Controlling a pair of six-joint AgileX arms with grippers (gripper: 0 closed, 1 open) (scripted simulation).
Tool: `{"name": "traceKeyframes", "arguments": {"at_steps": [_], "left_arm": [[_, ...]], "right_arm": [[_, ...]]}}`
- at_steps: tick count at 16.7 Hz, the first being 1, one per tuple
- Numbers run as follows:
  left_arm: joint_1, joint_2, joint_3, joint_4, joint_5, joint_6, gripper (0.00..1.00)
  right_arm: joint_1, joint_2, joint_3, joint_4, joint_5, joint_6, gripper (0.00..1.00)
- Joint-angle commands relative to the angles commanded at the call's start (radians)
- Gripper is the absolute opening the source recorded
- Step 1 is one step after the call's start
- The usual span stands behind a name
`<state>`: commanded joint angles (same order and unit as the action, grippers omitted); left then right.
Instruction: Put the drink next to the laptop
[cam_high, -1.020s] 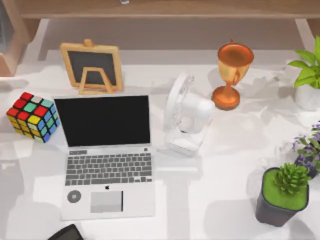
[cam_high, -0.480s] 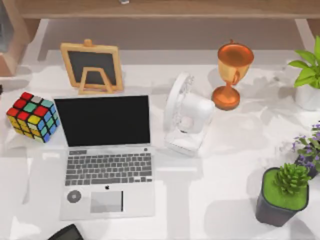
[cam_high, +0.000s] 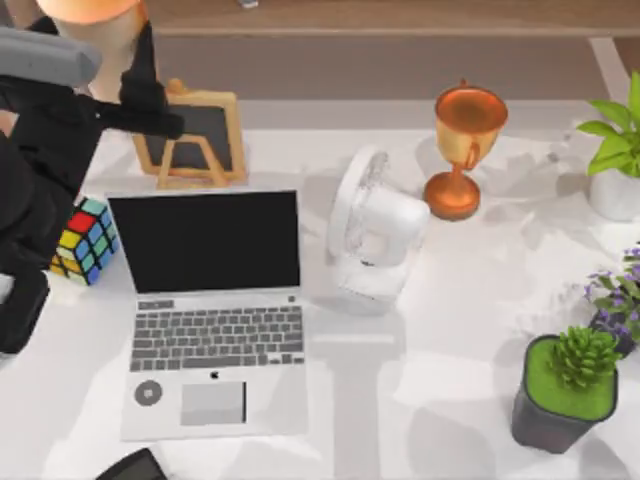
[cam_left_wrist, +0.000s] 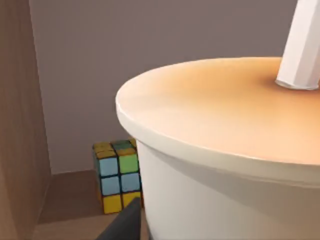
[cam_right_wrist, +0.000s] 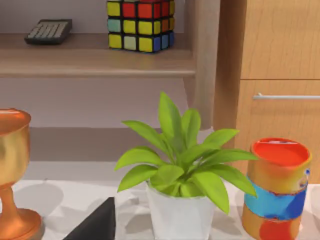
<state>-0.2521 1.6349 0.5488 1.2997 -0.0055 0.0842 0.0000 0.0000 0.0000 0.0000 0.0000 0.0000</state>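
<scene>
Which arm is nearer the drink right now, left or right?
Left. The left end effector carries the drink at the table's far left, above the chalkboard. The right arm's wrist view looks at the leafy plant on the far right side.

The drink (cam_high: 85, 8), a creamy tan-orange cup with white straw, is held up in my left gripper at the top view's upper left, well behind the open silver-white laptop (cam_high: 212, 310).
</scene>
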Motion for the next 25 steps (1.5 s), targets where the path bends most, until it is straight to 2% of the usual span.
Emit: {"name": "traceKeyframes", "arguments": {"at_steps": [7,12,15,18,25], "left_arm": [[-0.530,0.024,0.053,0.153,-0.351,0.027,0.00],[-0.806,0.127,0.032,0.210,-0.591,0.032,0.00],[-0.901,0.213,-0.007,0.216,-0.712,0.026,0.00],[-0.945,0.279,-0.042,0.211,-0.790,0.018,0.00],[-0.950,0.296,-0.050,0.208,-0.809,0.017,0.00]], "right_arm": [[0.000,0.000,0.000,0.000,0.000,0.000,1.00],[0.000,0.000,0.000,0.000,0.000,0.000,1.00],[0.000,0.000,0.000,0.000,0.000,0.000,1.00],[0.000,0.000,0.000,0.000,0.000,0.000,1.00],[0.000,0.000,0.000,0.000,0.000,0.000,1.00]]}}
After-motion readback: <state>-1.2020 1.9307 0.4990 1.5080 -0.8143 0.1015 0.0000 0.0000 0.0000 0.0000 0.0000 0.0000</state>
